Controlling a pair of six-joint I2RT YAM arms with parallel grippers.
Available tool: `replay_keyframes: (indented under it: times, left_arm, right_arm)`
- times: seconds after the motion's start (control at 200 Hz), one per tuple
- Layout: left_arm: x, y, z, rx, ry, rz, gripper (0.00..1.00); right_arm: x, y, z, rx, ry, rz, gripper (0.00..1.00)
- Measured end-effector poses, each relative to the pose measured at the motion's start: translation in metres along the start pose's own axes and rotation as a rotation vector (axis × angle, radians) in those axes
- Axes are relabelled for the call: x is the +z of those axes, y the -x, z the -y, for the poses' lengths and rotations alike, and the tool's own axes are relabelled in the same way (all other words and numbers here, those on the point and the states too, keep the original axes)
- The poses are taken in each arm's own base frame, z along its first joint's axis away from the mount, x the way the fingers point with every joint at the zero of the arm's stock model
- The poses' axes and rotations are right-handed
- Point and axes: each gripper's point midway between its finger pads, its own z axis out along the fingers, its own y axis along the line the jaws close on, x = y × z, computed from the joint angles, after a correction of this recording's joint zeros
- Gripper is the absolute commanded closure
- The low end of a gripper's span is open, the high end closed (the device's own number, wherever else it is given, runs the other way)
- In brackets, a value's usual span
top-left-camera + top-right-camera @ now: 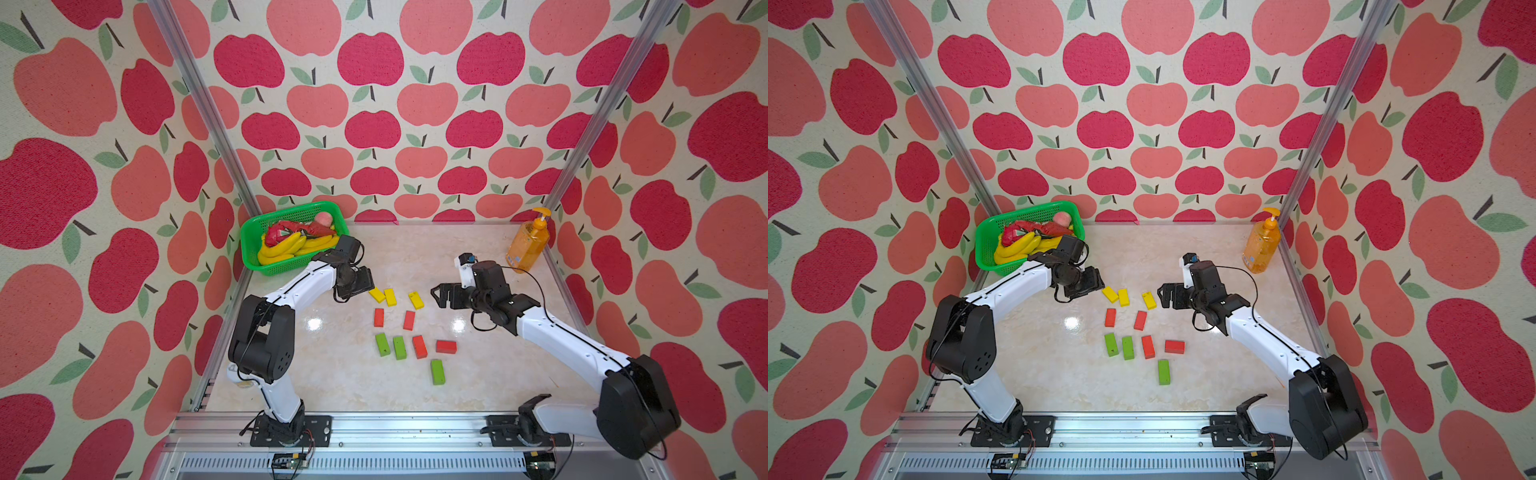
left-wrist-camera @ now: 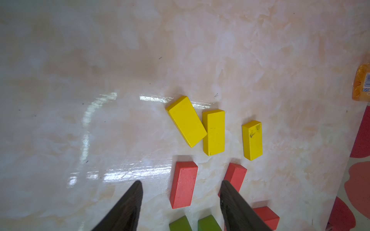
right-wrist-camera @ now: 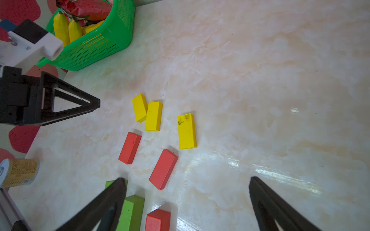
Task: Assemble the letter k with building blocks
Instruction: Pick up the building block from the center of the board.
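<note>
Left tool (image 2: 181, 183) hovers empty, jaws parted, near yellow blocks (image 2: 213, 132)

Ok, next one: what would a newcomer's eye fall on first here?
The loud apple-print walls come first, all round the cell. Then the ten bright blocks, yellow, red and green, lying loose in the middle of the table with no K yet. Last, the green basket of bananas in the far left corner and the orange bottle far right.
</note>
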Motion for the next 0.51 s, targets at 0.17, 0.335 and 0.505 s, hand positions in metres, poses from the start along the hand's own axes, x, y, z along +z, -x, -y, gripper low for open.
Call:
replay_keyframes:
  times: [0.17,0.335,0.505]
  left_arm:
    - [0.025,-0.01,0.002,-0.097,0.024,-0.08,0.45]
    - [0.046,-0.009,0.01,-0.131,0.057,-0.127,0.46]
    - [0.059,-0.002,0.024,-0.135,0.079,-0.142,0.49]
  right_arm:
    - [0.006,-0.021,-0.028,0.018,0.131,-0.044,0.01]
    - [0.004,-0.026,-0.059,0.001,0.248,-0.046,0.01]
    - [0.0,-0.039,-0.076,0.007,0.343,-0.05,0.01]
